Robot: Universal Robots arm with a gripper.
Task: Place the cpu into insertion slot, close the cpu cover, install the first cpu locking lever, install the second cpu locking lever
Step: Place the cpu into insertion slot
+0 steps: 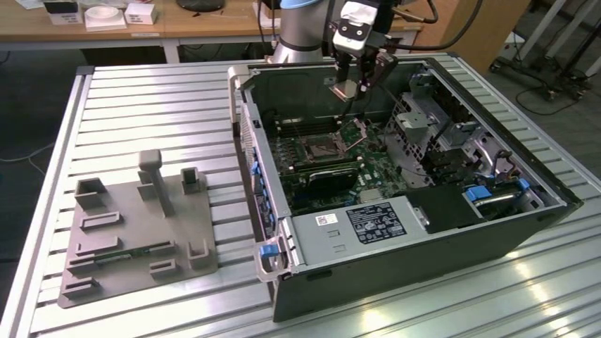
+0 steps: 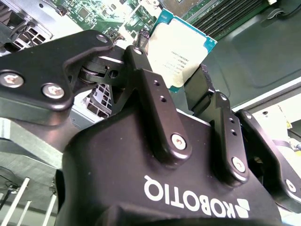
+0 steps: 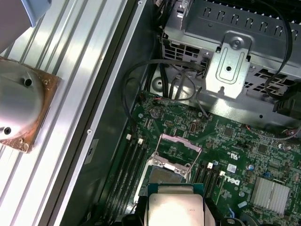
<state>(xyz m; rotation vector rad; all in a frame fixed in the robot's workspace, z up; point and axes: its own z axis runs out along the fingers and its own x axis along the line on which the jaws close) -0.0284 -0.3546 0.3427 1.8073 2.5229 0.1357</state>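
My gripper [image 1: 352, 81] hangs above the rear of the open black computer case [image 1: 526, 232], shut on the cpu [image 1: 345, 89]. In the second wrist view the pale square cpu [image 2: 181, 47] sits clamped between the two black fingers [image 2: 153, 89]. Below on the green board lies the insertion slot [image 1: 317, 150], dark in the middle with a silvery rim. The cpu cover [image 1: 357, 129] stands tilted up beside it. The first wrist view has the cpu [image 3: 175, 207] above the board, partly hiding the insertion slot [image 3: 162, 176], with the raised cpu cover [image 3: 180, 141] beyond it.
A grey fixture block [image 1: 131, 232] lies on the slatted metal table [image 1: 150, 105] at the exterior view's left. Inside the case are memory slots [image 3: 124, 174], loose black cables [image 3: 141, 80] and a metal drive cage [image 3: 230, 56]. A round metal part on a copper base [image 3: 19, 110] rests on the table.
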